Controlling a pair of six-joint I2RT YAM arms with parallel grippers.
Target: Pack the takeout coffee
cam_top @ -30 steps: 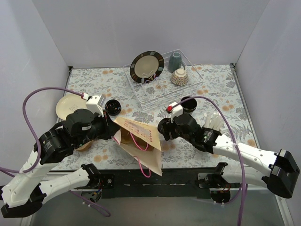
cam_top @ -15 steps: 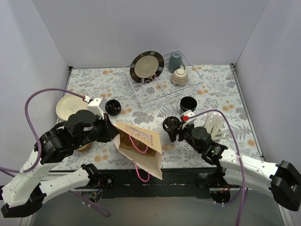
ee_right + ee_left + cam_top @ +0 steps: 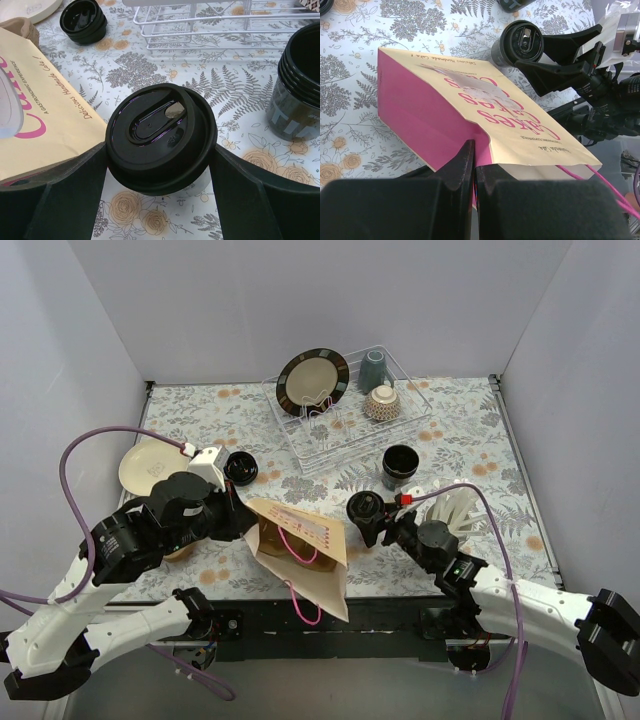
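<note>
Right wrist view showed right jaws gripping the lidded cup (image 3: 161, 137) beside the bag (image 3: 40, 130), its edge pinched by left jaws; keeping the cup upright going in seemed wisest.

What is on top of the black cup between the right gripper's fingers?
A round black lid with a sip opening sits on the cup in the right gripper. It covers the inside, so any contents cannot be seen.

The left arm (image 3: 50, 630) and right arm (image 3: 520, 590) are white-shelled links joined by black cylindrical motor housings. A purple cable (image 3: 120, 429) runs off each wrist. The right wrist's white camera block bears a small red tab (image 3: 406, 498). The fingers (image 3: 55, 200) are matte black, angular plastic.
</note>
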